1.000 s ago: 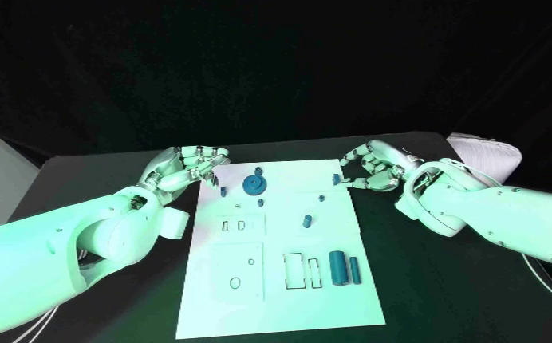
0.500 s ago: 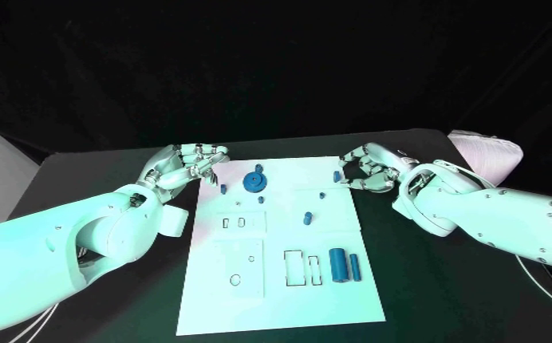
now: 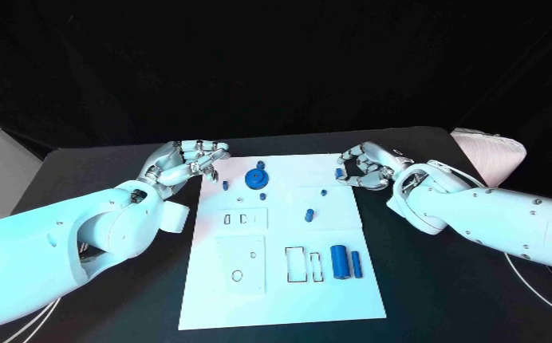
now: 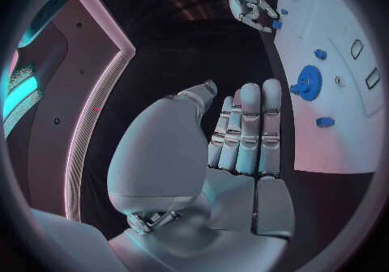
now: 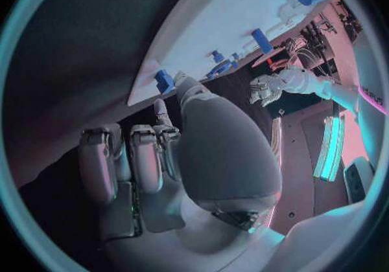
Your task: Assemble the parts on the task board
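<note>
The white task board (image 3: 281, 295) lies in the middle of the table. On its far part sit a blue gear (image 3: 255, 176) and several small blue pieces, such as one near the middle (image 3: 309, 215). A blue cylinder (image 3: 340, 261) and a thin blue bar (image 3: 356, 263) lie at its near right. My left hand (image 3: 184, 159) hangs at the board's far left corner with fingers curled in on nothing (image 4: 243, 136). My right hand (image 3: 368, 166) is curled at the far right edge. Its thumb tip is close beside a small blue piece (image 5: 165, 81); whether they touch is unclear.
Empty rectangular slots (image 3: 305, 265) and round holes (image 3: 236, 275) mark the board's near half. A pale rounded object (image 3: 489, 151) lies at the table's far right corner. Bare black table (image 3: 127, 303) flanks the board on both sides.
The camera has shifted slightly. Both hands stay curled at the board's far corners, and the parts have not moved.
</note>
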`<move>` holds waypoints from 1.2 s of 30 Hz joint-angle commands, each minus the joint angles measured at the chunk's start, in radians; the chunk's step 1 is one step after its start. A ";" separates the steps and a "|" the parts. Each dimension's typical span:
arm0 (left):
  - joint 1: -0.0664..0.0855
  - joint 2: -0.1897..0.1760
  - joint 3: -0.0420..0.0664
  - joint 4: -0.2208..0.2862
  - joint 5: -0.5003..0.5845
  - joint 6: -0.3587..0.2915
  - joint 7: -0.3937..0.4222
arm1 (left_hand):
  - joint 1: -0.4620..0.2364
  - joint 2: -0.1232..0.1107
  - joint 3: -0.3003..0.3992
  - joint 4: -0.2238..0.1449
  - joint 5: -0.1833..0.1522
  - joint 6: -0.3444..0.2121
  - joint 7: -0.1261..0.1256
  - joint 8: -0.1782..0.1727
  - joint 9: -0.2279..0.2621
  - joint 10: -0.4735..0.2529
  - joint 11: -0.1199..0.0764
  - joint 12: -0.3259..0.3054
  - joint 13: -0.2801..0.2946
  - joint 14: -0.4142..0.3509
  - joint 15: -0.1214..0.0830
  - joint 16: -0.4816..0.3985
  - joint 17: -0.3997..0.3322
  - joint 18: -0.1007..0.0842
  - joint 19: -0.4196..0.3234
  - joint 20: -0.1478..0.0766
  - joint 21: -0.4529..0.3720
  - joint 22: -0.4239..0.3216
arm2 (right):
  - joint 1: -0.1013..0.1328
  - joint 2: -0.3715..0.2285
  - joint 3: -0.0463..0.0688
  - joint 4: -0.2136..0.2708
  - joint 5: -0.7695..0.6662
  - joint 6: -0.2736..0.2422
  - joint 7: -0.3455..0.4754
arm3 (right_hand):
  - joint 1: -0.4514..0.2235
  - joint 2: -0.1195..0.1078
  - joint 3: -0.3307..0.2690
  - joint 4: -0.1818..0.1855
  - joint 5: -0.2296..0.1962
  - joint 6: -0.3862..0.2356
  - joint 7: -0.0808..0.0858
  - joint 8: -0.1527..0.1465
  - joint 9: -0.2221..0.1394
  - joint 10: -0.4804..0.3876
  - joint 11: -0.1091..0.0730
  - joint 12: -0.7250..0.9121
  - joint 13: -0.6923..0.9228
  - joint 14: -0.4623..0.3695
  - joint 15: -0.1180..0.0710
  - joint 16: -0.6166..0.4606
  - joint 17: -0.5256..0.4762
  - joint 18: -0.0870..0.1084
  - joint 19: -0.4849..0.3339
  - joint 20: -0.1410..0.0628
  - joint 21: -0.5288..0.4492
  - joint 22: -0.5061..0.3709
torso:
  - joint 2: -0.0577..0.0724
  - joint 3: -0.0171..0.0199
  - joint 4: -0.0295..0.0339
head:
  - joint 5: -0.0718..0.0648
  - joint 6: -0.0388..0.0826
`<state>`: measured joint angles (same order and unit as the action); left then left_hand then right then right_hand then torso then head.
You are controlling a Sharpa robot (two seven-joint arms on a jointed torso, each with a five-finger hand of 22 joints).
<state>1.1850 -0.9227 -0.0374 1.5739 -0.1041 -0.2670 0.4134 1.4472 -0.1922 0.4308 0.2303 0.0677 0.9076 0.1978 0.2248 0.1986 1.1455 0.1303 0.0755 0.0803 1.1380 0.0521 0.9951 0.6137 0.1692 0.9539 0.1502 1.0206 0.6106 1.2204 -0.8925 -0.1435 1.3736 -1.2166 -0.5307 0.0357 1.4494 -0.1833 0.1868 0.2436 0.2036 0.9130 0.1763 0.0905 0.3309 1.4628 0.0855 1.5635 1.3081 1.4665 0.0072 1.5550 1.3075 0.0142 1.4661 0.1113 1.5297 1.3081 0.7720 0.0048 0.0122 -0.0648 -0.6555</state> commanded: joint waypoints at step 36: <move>0.000 0.001 0.001 0.001 0.002 0.019 0.005 | -0.008 0.004 0.007 -0.002 -0.005 -0.008 -0.001 -0.007 0.002 -0.009 -0.001 -0.002 0.000 -0.005 0.001 0.007 -0.002 0.015 -0.011 0.000 0.005 0.002 | -0.019 0.041 0.000 -0.042 0.002 -0.010 -0.010 | 0.017 0.023 0.098 0.000 -0.023 0.104 -0.031 0.041 0.012 0.108 -0.021 0.007 0.263 0.091 -0.016 0.000 0.206 -0.004 0.084 -0.013 0.007 0.232 | 0.000 -0.0001 -0.0023 | 0.001 -0.004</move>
<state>1.1849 -0.9227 -0.0375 1.5732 -0.1041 -0.2652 0.4124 1.4472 -0.1922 0.4335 0.2277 0.0677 0.9076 0.1978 0.2248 0.1991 1.1455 0.1304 0.0755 0.0803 1.1381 0.0521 0.9950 0.6130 0.1691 0.9503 0.1535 1.0206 0.6114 1.2021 -0.8524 -0.1439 1.3312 -1.2120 -0.5346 0.0231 1.4664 -0.1661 0.2822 0.2439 0.1834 1.0110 0.1432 0.1279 0.3422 1.4662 0.0706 1.5674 1.3076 1.4666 -0.0004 1.5550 1.3073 0.0142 1.4662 0.1035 1.5297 1.3076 0.7716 0.0041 0.0103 -0.0634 -0.6600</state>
